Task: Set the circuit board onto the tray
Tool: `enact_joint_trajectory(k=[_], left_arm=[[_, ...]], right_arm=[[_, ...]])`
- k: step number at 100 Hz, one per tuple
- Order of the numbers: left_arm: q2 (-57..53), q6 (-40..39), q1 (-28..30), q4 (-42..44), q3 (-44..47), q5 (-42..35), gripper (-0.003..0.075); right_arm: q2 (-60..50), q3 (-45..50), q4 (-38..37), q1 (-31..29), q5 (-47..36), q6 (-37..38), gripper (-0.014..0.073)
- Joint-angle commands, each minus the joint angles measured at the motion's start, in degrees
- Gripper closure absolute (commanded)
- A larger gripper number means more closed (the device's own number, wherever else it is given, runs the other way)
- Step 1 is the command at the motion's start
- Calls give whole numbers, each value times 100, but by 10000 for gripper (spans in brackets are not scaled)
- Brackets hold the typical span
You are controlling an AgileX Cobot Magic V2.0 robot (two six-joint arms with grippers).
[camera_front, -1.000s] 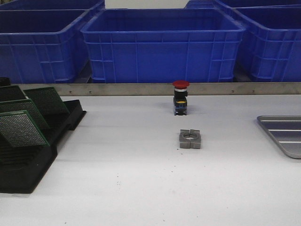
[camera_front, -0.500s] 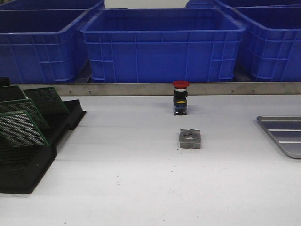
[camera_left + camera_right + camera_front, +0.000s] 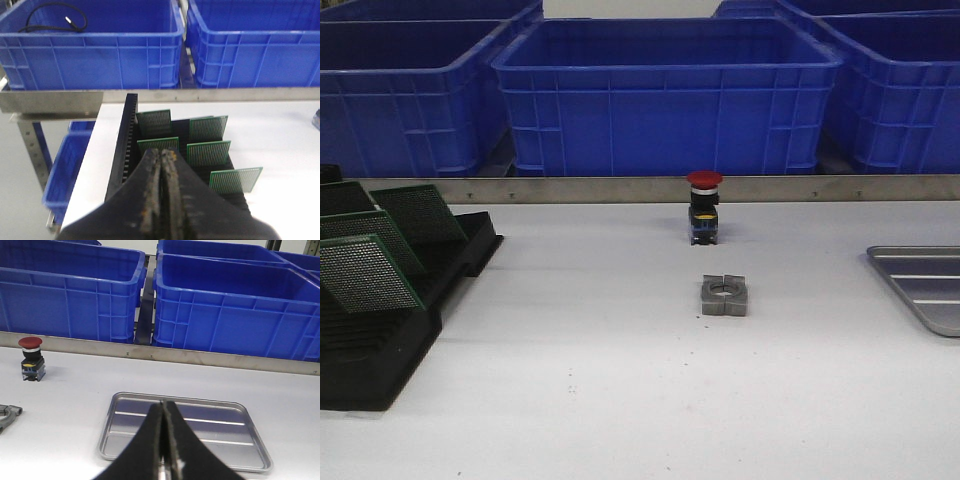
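Nothing has shifted on the tabletop [image 3: 620, 400] since a second ago; only the right arm waits. Green circuit boards [image 3: 365, 272] stand in the black rack [image 3: 380, 370] at the lower left of the front view, none lifted. At the right edge the silver tray [image 3: 920, 285] lies bare. Left pincer [image 3: 161, 165] rises closed above the boards, right pincer [image 3: 164, 412] closed over the tray, both holding nothing. I'd say the pick hasn't begun: the left pincer must open, then descend onto one board's edge

Shiny metal tray [image 3: 186, 430], glossy plastic crates [image 3: 665, 95].
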Motion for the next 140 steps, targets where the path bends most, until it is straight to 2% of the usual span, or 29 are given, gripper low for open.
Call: enact_joint_trajectory(k=[1, 15, 25, 39, 49, 50, 51, 63, 71, 79, 95, 108, 140], left_arm=[[595, -30, 15, 61, -719, 314, 738], [1447, 66, 15, 74, -1330, 742, 737], [1964, 755, 15, -138, -1567, 900, 736], [2490, 2958, 15, -1454, -1769, 915, 713], [2803, 4900, 15, -2263, -1892, 1006, 657], [2847, 4900, 15, -2353, -1894, 1019, 646], [2868, 5269, 15, -2394, -1904, 1044, 636], [3277, 7164, 15, -2720, -1970, 1379, 533], [3545, 8075, 15, -2721, -1970, 1609, 475], [3844, 8725, 15, -2721, -1970, 1697, 461], [4507, 9300, 15, -2700, -1970, 1626, 475], [4990, 9599, 15, -2639, -1970, 1220, 477], [6005, 9601, 15, -2530, -1970, 639, 477]], right_arm=[[-116, 6, -21, 11, -402, -54, 655], [-116, 6, -21, 11, -402, -54, 655], [-116, 6, -21, 11, -402, -54, 655], [-116, 6, -21, 11, -402, -54, 655], [-116, 6, -21, 11, -402, -54, 655], [-116, 6, -21, 11, -402, -54, 655], [-116, 6, -21, 11, -402, -54, 655], [-116, 6, -21, 11, -402, -54, 655], [-116, 6, -21, 11, -402, -54, 655], [-116, 6, -21, 11, -402, -54, 655], [-116, 6, -21, 11, -402, -54, 655], [-116, 6, -21, 11, -402, -54, 655], [-116, 6, -21, 11, -402, -54, 655]])
